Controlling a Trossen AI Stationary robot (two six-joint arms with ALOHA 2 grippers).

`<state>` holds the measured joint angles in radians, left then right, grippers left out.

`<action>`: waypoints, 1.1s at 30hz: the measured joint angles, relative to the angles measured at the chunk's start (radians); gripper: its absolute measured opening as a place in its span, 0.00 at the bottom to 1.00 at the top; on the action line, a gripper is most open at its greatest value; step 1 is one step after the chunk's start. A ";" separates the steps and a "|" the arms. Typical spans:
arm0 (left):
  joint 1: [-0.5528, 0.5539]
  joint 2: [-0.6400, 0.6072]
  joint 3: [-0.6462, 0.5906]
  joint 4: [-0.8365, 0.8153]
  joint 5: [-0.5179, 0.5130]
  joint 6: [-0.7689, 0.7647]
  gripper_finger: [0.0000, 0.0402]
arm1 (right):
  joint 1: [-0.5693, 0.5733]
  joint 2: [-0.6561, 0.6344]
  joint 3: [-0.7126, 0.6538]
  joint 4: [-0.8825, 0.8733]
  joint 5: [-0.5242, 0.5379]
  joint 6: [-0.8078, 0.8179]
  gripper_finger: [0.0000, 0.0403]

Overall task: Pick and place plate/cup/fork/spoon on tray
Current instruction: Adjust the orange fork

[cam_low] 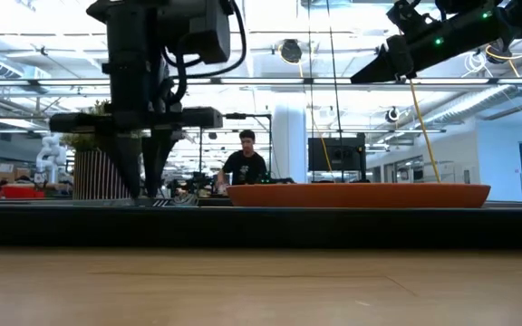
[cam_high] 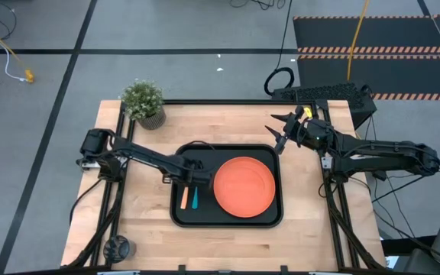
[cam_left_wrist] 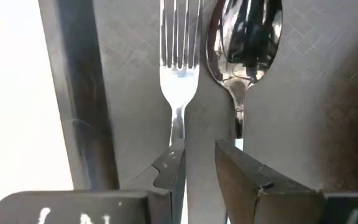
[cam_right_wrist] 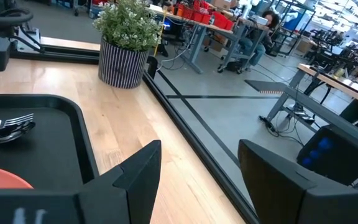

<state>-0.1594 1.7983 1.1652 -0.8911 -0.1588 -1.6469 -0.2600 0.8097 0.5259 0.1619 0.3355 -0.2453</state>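
The black tray (cam_high: 270, 218) lies mid-table. The orange plate (cam_high: 243, 186) rests flat on its right half. On its left half the fork (cam_high: 183, 197) and the spoon (cam_high: 194, 198) lie side by side, heads toward the far edge. My left gripper (cam_high: 192, 174) points straight down over their necks, open by a narrow gap. In the left wrist view, bare tray floor shows between the fingers of my left gripper (cam_left_wrist: 197, 149), with the fork (cam_left_wrist: 179, 56) and the spoon (cam_left_wrist: 246, 37) just beyond them. My right gripper (cam_high: 279, 131) waits open, raised beyond the tray's far right corner. The cup (cam_high: 117, 247) stands at the near left corner.
A potted plant (cam_high: 145, 103) stands at the table's far left corner, also seen as the plant (cam_right_wrist: 126, 43) in the right wrist view. Bare wood lies in front of the tray and on both sides of it. A person sits in the room beyond the table.
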 joint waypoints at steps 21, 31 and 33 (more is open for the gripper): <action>-0.007 0.017 0.000 -0.032 -0.044 0.043 0.22 | 0.000 0.000 0.000 0.001 -0.001 0.001 0.52; -0.020 0.055 0.000 -0.014 -0.041 0.068 0.22 | 0.000 0.000 0.000 -0.002 -0.001 0.001 0.52; -0.020 0.062 0.000 0.001 -0.041 0.072 0.22 | 0.000 0.000 0.000 -0.002 -0.001 0.001 0.52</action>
<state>-0.1795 1.8601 1.1656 -0.8905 -0.2001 -1.5750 -0.2600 0.8100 0.5255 0.1596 0.3340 -0.2440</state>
